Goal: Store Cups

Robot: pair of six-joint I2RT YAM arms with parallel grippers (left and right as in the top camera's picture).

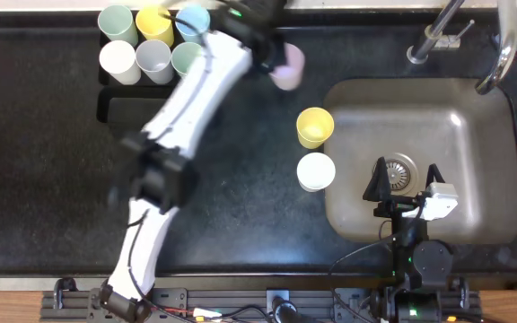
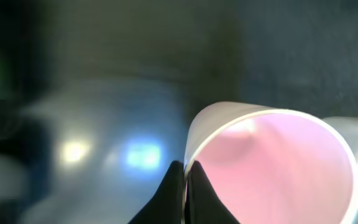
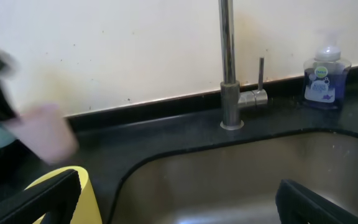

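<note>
One pink cup rim-pinched in L gripper | rack sits just to its L | your L arm nearest

steel sink | faucet behind it | soap bottle | dark counter

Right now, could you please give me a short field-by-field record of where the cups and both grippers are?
held cup: pink cup, pinched at its rim by the left gripper
left gripper location: at the back of the counter, beside the rack
stored cups: six stand in the rack
loose cups: yellow cup and white cup, upright on the counter by the sink's left edge
right gripper: open, empty, over the sink
</note>
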